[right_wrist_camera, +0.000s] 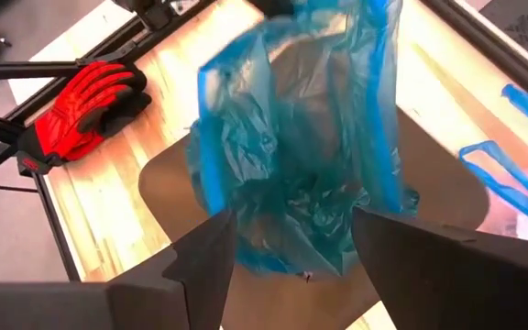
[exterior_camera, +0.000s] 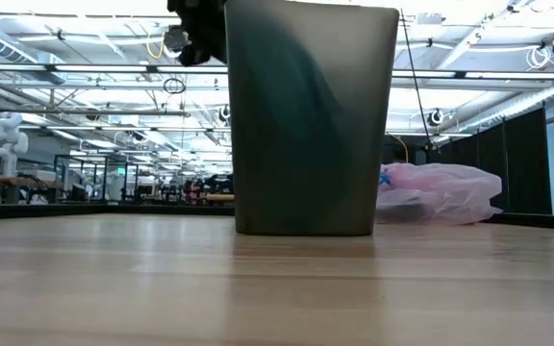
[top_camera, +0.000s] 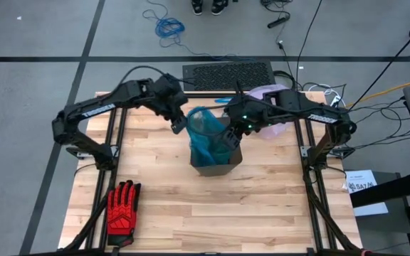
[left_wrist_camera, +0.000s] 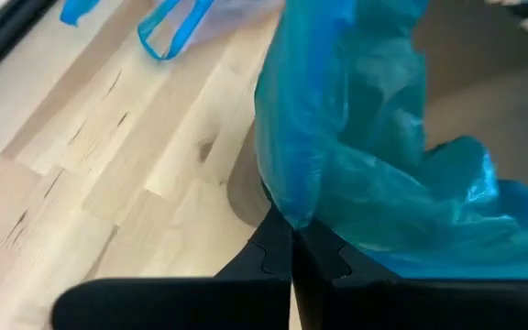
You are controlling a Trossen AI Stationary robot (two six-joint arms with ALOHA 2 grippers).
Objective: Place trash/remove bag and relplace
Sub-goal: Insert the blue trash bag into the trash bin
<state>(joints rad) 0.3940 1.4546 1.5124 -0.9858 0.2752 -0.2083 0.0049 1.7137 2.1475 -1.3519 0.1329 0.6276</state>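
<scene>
Directly before the low camera stands a dark bin (exterior_camera: 314, 120), upright on the wooden table (top_camera: 262, 206), its wall filling the middle of that view. From above, the bin (top_camera: 216, 165) sits near the table's centre with a teal-blue plastic bag (top_camera: 206, 134) draped into its mouth. At the bin's left rim the left gripper (left_wrist_camera: 291, 240) has its fingers pinched tight on the edge of the teal-blue bag (left_wrist_camera: 374, 174). Over the bin's right side the right gripper (right_wrist_camera: 291, 243) hangs with its fingers about half open, holding nothing, the crumpled teal plastic (right_wrist_camera: 291, 174) lying between and beyond them. Behind the bin to the right, apart from it, the pale pink bag (exterior_camera: 439, 190) lies slumped on the table by the far edge (top_camera: 270, 94). A red-and-black glove (top_camera: 122, 205) rests near the table's front left corner, well apart from the bin.
</scene>
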